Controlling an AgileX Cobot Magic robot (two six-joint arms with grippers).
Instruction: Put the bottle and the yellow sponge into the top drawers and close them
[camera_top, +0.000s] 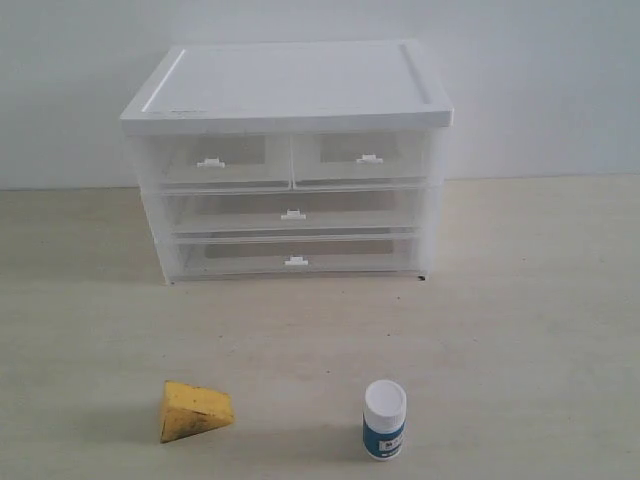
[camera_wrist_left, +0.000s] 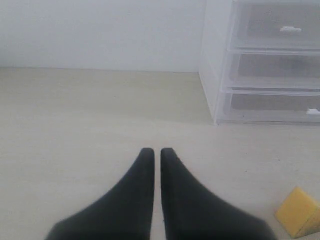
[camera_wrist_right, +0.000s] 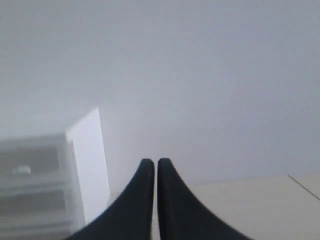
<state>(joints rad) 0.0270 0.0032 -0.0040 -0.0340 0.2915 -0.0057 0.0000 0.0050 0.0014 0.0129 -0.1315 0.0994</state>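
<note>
The yellow sponge (camera_top: 194, 410) lies on the table at the front left; the left wrist view catches its corner (camera_wrist_left: 299, 212). The bottle (camera_top: 384, 420), white cap and blue label, stands upright at the front, right of centre. Both top drawers, left (camera_top: 226, 161) and right (camera_top: 361, 157), sit pushed in under the cabinet's white top. Neither arm shows in the exterior view. My left gripper (camera_wrist_left: 156, 151) is shut and empty over bare table, left of the sponge. My right gripper (camera_wrist_right: 152, 162) is shut and empty, pointing at the wall beside the cabinet.
The white drawer cabinet (camera_top: 290, 85) stands at the back centre, with two full-width drawers (camera_top: 292, 212) below the top pair, all pushed in. A pale wall rises behind it. Its side (camera_wrist_right: 87, 165) shows in the right wrist view.
</note>
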